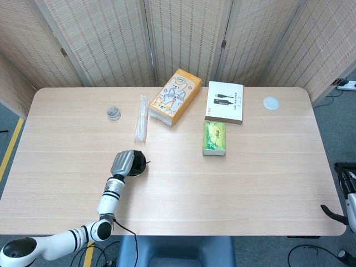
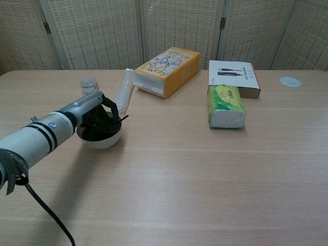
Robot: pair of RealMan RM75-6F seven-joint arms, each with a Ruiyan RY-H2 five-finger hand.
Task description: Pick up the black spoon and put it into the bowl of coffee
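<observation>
A white bowl of dark coffee stands on the table left of centre, and in the head view the bowl is half covered. My left hand reaches over it from the left, its dark fingers curled down into the bowl around the black spoon. Only the spoon's tip pokes out past the right rim, and the head view shows the same spoon tip. The spoon's bowl end is hidden under the left hand. My right hand hangs off the table's right edge, holding nothing.
Behind the bowl lie a clear plastic sleeve, a small jar and an orange carton. A green tissue pack, a white box and a round lid sit to the right.
</observation>
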